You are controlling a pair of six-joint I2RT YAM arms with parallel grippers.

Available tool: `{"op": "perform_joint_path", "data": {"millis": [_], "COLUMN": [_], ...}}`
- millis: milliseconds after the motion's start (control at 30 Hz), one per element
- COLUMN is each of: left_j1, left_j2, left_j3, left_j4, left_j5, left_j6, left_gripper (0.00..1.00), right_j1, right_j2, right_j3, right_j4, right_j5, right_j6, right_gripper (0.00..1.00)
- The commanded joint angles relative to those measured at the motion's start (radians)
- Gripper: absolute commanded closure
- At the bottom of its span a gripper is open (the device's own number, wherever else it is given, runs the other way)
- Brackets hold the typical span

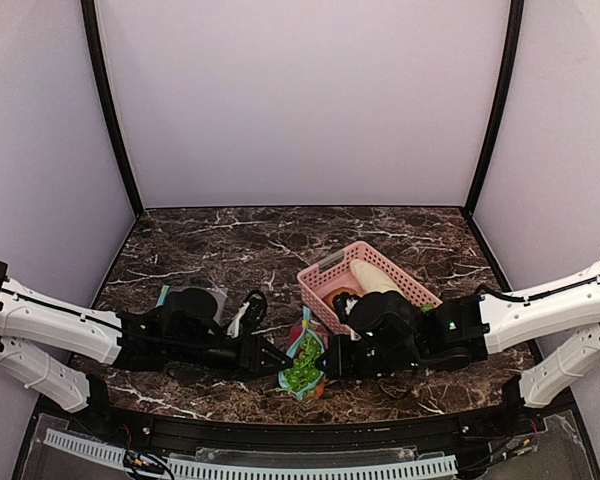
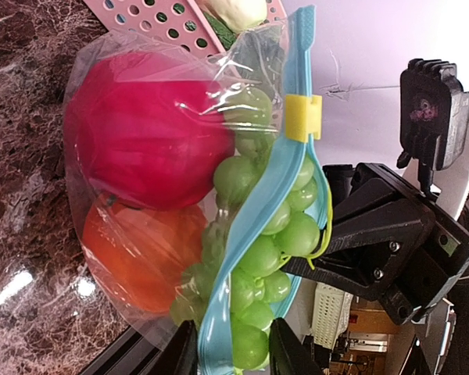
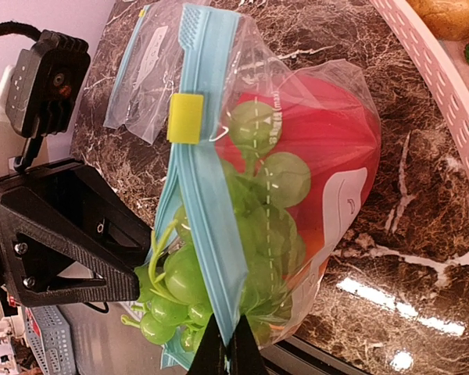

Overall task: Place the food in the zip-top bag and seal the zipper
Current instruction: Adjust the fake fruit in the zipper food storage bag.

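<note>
Bagged in zip-top bag [image 1: 305, 365], lower centre of top view: red fruit [image 2: 152, 129], orange fruit [image 2: 137, 250], most of grape bunch [image 2: 258, 258]; yet to seal: gaping zipper [image 2: 254, 211], pinched by right gripper [image 3: 225, 351], straddled by left gripper's [image 2: 233, 355] parted jaws.

This is looking like a robotics lab test cell rather than a home or a kitchen. Plain pale panels [image 1: 300, 100] are boxing in the bench [image 1: 230, 235] at nine, twelve and three o'clock, with black posts [image 1: 110, 110] running up the far corners. The white-and-black left arm [image 1: 55, 320] and right arm [image 1: 550, 305] are reaching in from the nine and three o'clock edges, while a black rail [image 1: 230, 422] and a slotted white cable duct [image 1: 280, 468] are running across the six o'clock edge. A pink basket [image 1: 330, 259] and toy grapes [image 1: 302, 372] are sitting as staged props on the dark marble-patterned top.
</note>
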Motion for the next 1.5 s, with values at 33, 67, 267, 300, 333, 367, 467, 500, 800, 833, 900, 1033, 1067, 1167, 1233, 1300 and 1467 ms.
{"op": "perform_joint_path", "data": {"millis": [33, 67, 267, 300, 333, 367, 467, 500, 800, 833, 900, 1033, 1067, 1167, 1233, 1300, 1467], "left_j1": [0.003, 0.004, 0.004, 0.004, 0.004, 0.004, -0.001, -0.007, -0.087, -0.103, -0.127, -0.176, -0.188, -0.210, -0.216, -0.217, -0.216], "left_j2": [0.023, 0.027, 0.029, 0.029, 0.029, 0.030, 0.034, 0.037, 0.104, 0.111, 0.141, 0.224, 0.256, 0.317, 0.342, 0.331, 0.254], "left_j3": [-0.012, -0.013, 0.004, 0.008, 0.017, 0.022, 0.073, 0.088, 0.381, 0.412, 0.462, 0.595, 0.618, 0.725, 0.741, 0.711, 0.633], "left_j4": [0.055, 0.063, 0.036, 0.027, 0.010, 0.001, -0.100, -0.165, -0.652, -0.694, -0.762, -0.961, -0.999, -1.163, -1.187, -1.129, -0.979], "left_j5": [0.033, 0.035, 0.033, 0.032, 0.032, 0.031, 0.014, 0.006, -0.286, -0.327, -0.382, -0.534, -0.560, -0.679, -0.693, -0.670, -0.617], "left_j6": [-0.016, -0.019, -0.008, -0.001, 0.003, 0.013, 0.057, 0.090, 0.299, 0.313, 0.334, 0.366, 0.372, 0.370, 0.360, 0.347, 0.306], "left_gripper": [0.71, 0.72, 0.85, 0.89, 0.93, 0.95, 0.99, 0.99, 0.99, 0.99, 0.99, 0.99, 0.99, 0.99, 0.99, 0.99, 0.71], "right_j1": [0.010, 0.011, 0.011, 0.012, 0.011, 0.011, 0.012, 0.012, 0.043, 0.048, 0.053, 0.063, 0.065, 0.068, 0.068, 0.068, 0.068], "right_j2": [-0.006, -0.005, -0.002, -0.001, -0.001, -0.001, 0.001, 0.001, 0.082, 0.095, 0.114, 0.144, 0.150, 0.149, 0.139, 0.127, 0.109], "right_j3": [0.016, 0.016, 0.012, 0.012, 0.012, 0.012, 0.013, 0.015, 0.158, 0.176, 0.201, 0.243, 0.252, 0.250, 0.235, 0.225, 0.210], "right_j4": [0.039, 0.039, 0.041, 0.043, 0.042, 0.041, 0.036, 0.034, -0.118, -0.136, -0.151, -0.210, -0.239, -0.275, -0.275, -0.278, -0.291], "right_j5": [0.002, 0.003, 0.001, 0.001, 0.002, 0.005, 0.019, 0.024, 0.116, 0.128, 0.141, 0.170, 0.182, 0.198, 0.204, 0.215, 0.242], "right_j6": [-0.007, -0.007, -0.004, -0.004, -0.004, -0.004, -0.003, 0.000, 0.012, 0.024, 0.048, 0.088, 0.104, 0.154, 0.183, 0.198, 0.222], "right_gripper": [1.00, 1.00, 1.00, 1.00, 1.00, 1.00, 1.00, 1.00, 1.00, 1.00, 1.00, 1.00, 1.00, 1.00, 1.00, 1.00, 1.00]}}
